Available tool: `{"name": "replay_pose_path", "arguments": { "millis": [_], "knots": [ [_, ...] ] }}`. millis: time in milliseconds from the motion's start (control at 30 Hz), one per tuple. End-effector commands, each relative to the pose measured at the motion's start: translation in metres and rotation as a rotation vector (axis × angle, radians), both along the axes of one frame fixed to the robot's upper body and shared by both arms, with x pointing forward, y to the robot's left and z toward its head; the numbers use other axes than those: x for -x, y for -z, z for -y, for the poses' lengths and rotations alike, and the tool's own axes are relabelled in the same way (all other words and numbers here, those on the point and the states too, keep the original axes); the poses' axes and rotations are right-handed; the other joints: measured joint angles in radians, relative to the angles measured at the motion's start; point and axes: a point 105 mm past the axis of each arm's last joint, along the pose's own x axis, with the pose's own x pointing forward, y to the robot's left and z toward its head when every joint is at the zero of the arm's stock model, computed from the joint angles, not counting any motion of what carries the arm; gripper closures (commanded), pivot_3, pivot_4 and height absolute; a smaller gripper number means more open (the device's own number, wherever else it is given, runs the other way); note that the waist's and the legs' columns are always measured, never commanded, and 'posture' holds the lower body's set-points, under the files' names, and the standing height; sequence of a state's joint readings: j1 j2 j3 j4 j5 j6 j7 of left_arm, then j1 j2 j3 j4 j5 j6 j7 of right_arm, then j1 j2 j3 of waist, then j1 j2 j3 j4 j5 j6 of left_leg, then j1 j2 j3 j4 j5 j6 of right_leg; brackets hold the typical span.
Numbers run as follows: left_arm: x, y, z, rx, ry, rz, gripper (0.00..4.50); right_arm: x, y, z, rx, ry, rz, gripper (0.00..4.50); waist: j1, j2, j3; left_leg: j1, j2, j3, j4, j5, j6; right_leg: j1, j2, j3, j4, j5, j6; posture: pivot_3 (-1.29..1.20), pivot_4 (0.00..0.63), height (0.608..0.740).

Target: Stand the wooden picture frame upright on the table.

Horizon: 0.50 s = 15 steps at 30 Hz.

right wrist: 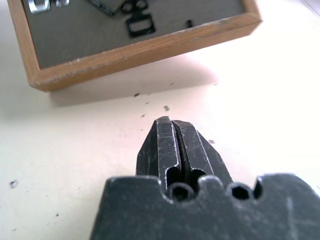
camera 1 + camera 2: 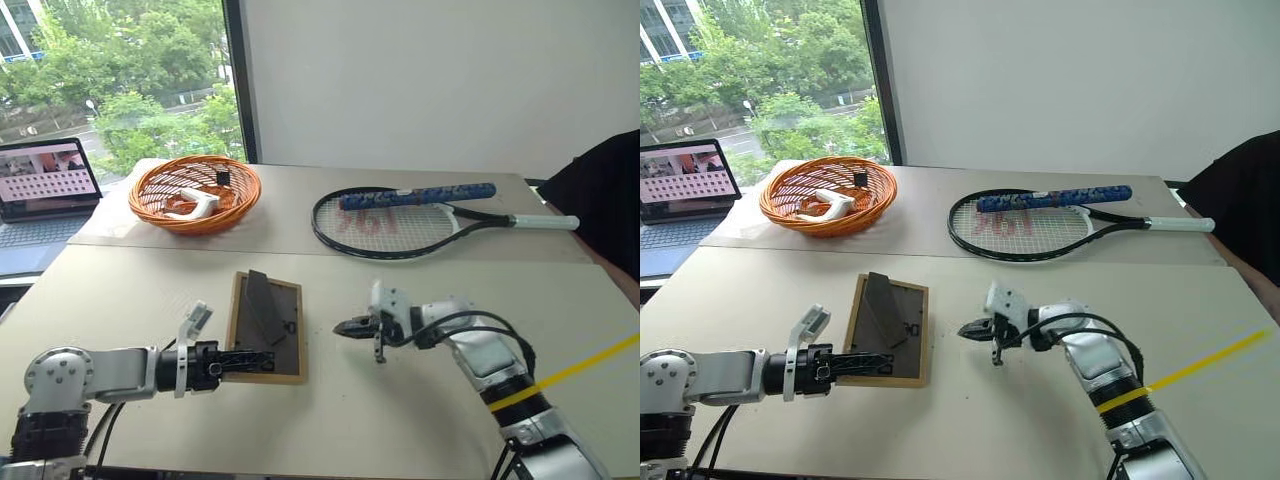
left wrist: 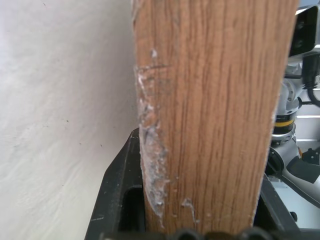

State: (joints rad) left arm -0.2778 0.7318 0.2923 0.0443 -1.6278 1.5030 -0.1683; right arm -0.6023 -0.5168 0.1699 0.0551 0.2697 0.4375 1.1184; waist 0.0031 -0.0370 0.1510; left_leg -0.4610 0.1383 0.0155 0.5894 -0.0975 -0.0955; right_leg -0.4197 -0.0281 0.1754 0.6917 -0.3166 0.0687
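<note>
The wooden picture frame is held face down just above the table, its dark grey backboard up and its stand folded out. My left gripper reaches in from the left and is shut on the frame's left edge. In the left wrist view the light wood sits between the two black fingers. My right gripper hovers just right of the frame, pointing at it, shut and holding nothing. In the right wrist view the shut fingertips stay short of the frame's edge.
An orange wicker basket with small items stands at the back left. A tennis racket lies at the back right, and a laptop sits at the far left. A yellow tape strip crosses the right side. A person's dark sleeve shows at the right edge.
</note>
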Motion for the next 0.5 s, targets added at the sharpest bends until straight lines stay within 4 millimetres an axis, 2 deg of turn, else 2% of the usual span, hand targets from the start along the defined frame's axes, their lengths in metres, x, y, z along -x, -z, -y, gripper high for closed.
{"name": "replay_pose_path", "arguments": {
  "millis": [33,133,233,267,333,367,500],
  "knots": [
    [-0.004,-0.022,-0.003,-0.026,0.023,0.127,3.45,0.011,-0.053,0.001,-0.151,-0.038,-0.055,4.20,0.000,0.000,0.000,0.000,0.000,0.000,0.000,0.000,0.000,0.000,0.000,0.000,0.000,0.000,0.000,0.00,0.150,0.703],
    [-0.003,-0.028,0.001,-0.013,0.065,0.154,3.45,0.028,-0.062,-0.015,-0.159,-0.120,-0.127,3.49,-0.001,-0.001,0.000,0.000,0.000,0.000,-0.002,0.000,0.000,0.000,0.000,0.000,0.000,-0.001,-0.001,0.00,0.150,0.703],
    [-0.002,-0.031,0.008,-0.001,0.112,0.172,3.45,0.029,-0.063,-0.035,-0.182,-0.126,-0.145,2.37,-0.002,-0.001,0.001,0.000,0.000,0.000,-0.005,0.000,0.000,-0.001,0.000,0.000,-0.002,-0.001,-0.001,0.00,0.150,0.703],
    [-0.001,-0.031,0.010,-0.001,0.127,0.173,3.45,0.029,-0.062,-0.041,-0.181,-0.128,-0.149,2.14,-0.003,-0.001,0.001,0.000,0.000,0.000,-0.005,0.000,0.000,-0.001,0.000,0.000,-0.002,-0.001,-0.001,0.00,0.150,0.703],
    [0.002,-0.033,0.017,0.010,0.162,0.181,3.45,0.028,-0.055,-0.055,-0.172,-0.139,-0.158,1.37,-0.006,-0.001,0.001,-0.001,0.000,0.000,-0.005,0.000,0.000,-0.002,0.000,0.000,-0.002,-0.001,-0.001,0.00,0.150,0.703],
    [0.003,-0.033,0.020,0.010,0.177,0.184,3.45,0.028,-0.052,-0.061,-0.169,-0.147,-0.166,1.18,-0.007,-0.001,0.001,-0.001,0.000,0.000,-0.005,0.000,0.000,-0.002,0.000,0.000,-0.002,-0.001,-0.001,0.00,0.150,0.703],
    [0.003,-0.036,0.025,0.015,0.205,0.196,3.45,0.026,-0.043,-0.073,-0.163,-0.171,-0.199,1.18,-0.009,-0.002,0.001,-0.002,0.000,0.000,-0.005,0.000,0.000,-0.002,0.000,0.000,-0.002,-0.001,-0.001,0.00,0.150,0.703]
  ]
}}
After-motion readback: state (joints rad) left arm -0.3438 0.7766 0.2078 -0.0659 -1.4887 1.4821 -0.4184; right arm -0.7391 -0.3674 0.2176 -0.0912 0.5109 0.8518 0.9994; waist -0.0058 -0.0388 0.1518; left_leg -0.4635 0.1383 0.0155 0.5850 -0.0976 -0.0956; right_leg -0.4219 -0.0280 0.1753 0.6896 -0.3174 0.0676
